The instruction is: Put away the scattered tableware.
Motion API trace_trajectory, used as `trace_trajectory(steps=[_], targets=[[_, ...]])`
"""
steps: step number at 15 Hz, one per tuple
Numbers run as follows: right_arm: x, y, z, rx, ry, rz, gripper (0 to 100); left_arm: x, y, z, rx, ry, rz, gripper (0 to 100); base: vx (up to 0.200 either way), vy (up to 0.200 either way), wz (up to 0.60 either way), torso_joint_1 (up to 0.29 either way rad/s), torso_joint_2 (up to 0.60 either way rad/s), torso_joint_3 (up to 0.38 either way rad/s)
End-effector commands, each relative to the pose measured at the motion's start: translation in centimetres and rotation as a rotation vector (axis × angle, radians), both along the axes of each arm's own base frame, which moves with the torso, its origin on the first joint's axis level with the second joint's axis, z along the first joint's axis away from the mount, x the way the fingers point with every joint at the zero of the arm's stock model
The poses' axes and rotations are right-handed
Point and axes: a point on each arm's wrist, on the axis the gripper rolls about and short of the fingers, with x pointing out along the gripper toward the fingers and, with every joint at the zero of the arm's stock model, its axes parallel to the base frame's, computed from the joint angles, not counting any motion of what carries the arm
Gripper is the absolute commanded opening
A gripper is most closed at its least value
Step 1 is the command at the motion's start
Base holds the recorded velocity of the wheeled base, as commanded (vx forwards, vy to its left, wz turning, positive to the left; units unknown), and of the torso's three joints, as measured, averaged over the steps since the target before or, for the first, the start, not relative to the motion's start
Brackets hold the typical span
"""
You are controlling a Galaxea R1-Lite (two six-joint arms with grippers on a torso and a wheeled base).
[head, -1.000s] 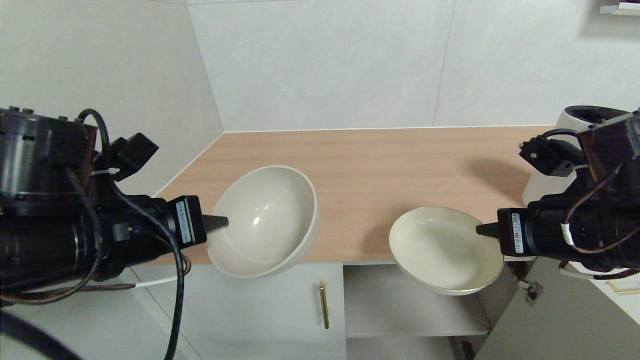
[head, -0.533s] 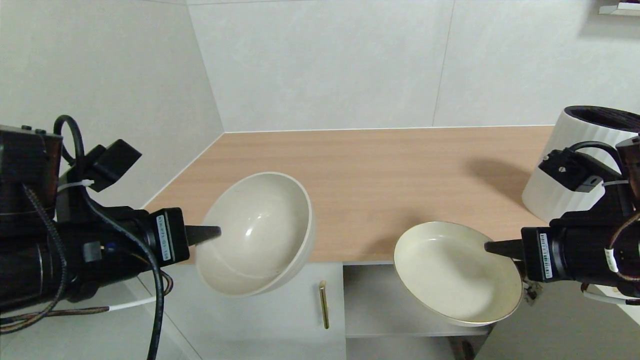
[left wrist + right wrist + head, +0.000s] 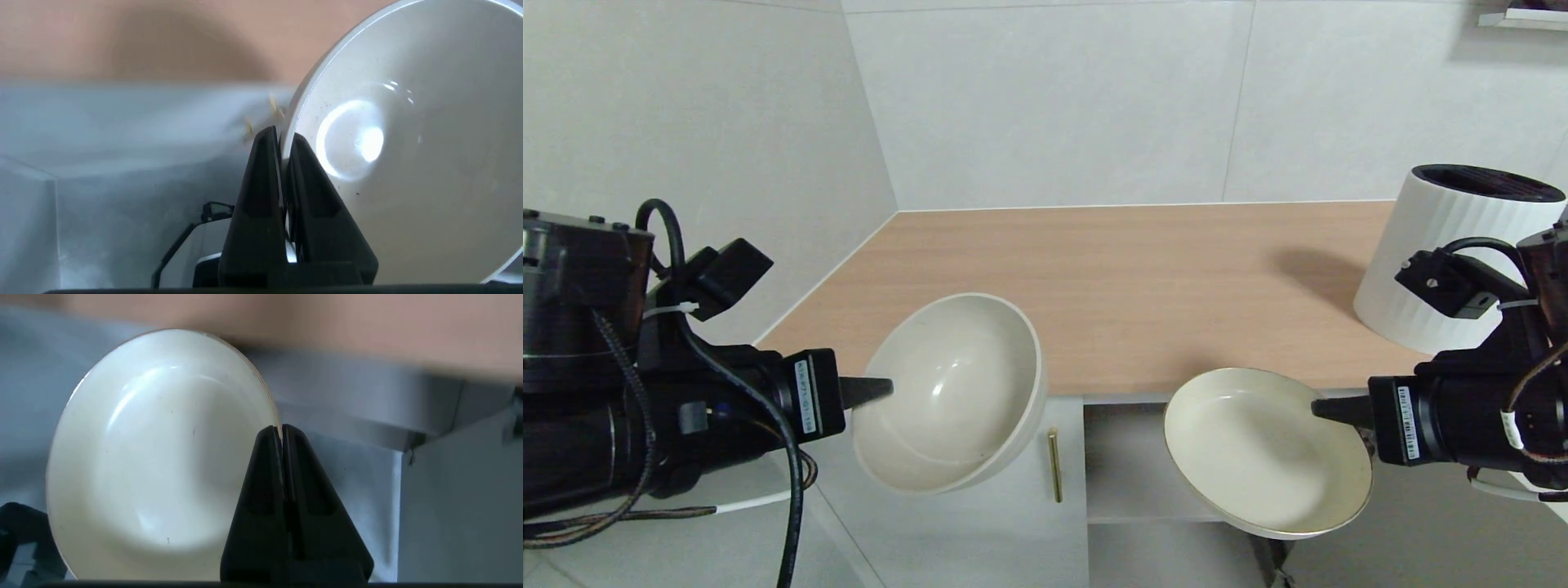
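Bowl [image 3: 952, 392], cream, deep: held tilted in the air at the front edge of the wooden counter [image 3: 1143, 278], above the closed cabinet door [image 3: 980, 531] with its brass handle [image 3: 1054, 464]. Left gripper [image 3: 884, 389] clamped on the bowl's rim. Plate [image 3: 1262, 453], cream, shallow: held tilted in front of the open cabinet shelf [image 3: 1131, 478]. Right gripper [image 3: 1318, 407] pinched on the plate's rim. Bowl and plate well apart. White ribbed container [image 3: 1445, 253] stands on the counter, right side.

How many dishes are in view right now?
2. The bowl hangs from the left gripper, in front of the closed cabinet door; the plate is in the right gripper, before the open shelf. More may be hidden behind that door.
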Motion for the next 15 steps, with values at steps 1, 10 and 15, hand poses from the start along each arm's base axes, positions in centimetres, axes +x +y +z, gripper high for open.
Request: trace_trajectory(steps=[1, 10, 15], targets=[[0.17, 0.11, -0.16, -0.004, 0.006, 0.0, 0, 0.15, -0.06, -0.16, 0.003, 0.006, 0.001, 0, 0.0, 0.0, 0.0, 0.0, 0.0, 0.0], [0.8, 0.45, -0.89, -0.022, 0.034, -0.005, 0, 0.24, -0.14, -0.37, 0.009, 0.014, -0.001, 0, 0.0, 0.0, 0.0, 0.0, 0.0, 0.0], [1.12, 0.26, -1.06, -0.026, 0.041, -0.021, 0, 0.19, -0.22, -0.46, 0.01, 0.017, -0.006, 0, 0.0, 0.0, 0.0, 0.0, 0.0, 0.0]])
